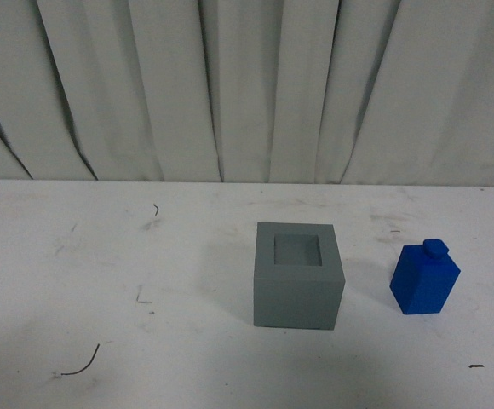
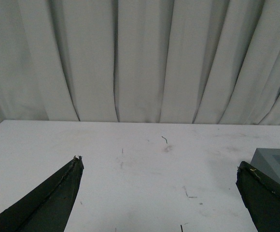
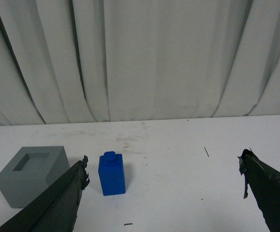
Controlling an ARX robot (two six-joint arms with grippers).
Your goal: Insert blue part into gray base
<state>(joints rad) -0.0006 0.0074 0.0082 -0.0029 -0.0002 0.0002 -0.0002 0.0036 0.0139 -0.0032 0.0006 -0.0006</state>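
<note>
The gray base (image 1: 299, 274) is a matte gray cube with a square recess in its top, standing on the white table in the middle of the front view. The blue part (image 1: 425, 278) stands upright to its right, apart from it, stud on top. Neither arm shows in the front view. My left gripper (image 2: 158, 164) is open and empty above bare table, with a corner of the gray base (image 2: 277, 164) beside one finger. My right gripper (image 3: 163, 165) is open and empty; the blue part (image 3: 112, 174) stands ahead near one finger, the gray base (image 3: 30, 174) to its left.
The white table (image 1: 102, 273) has small dark scuffs and thin stray marks. A pleated white curtain (image 1: 247, 85) hangs along the table's far edge. Nothing else stands on the table in these views.
</note>
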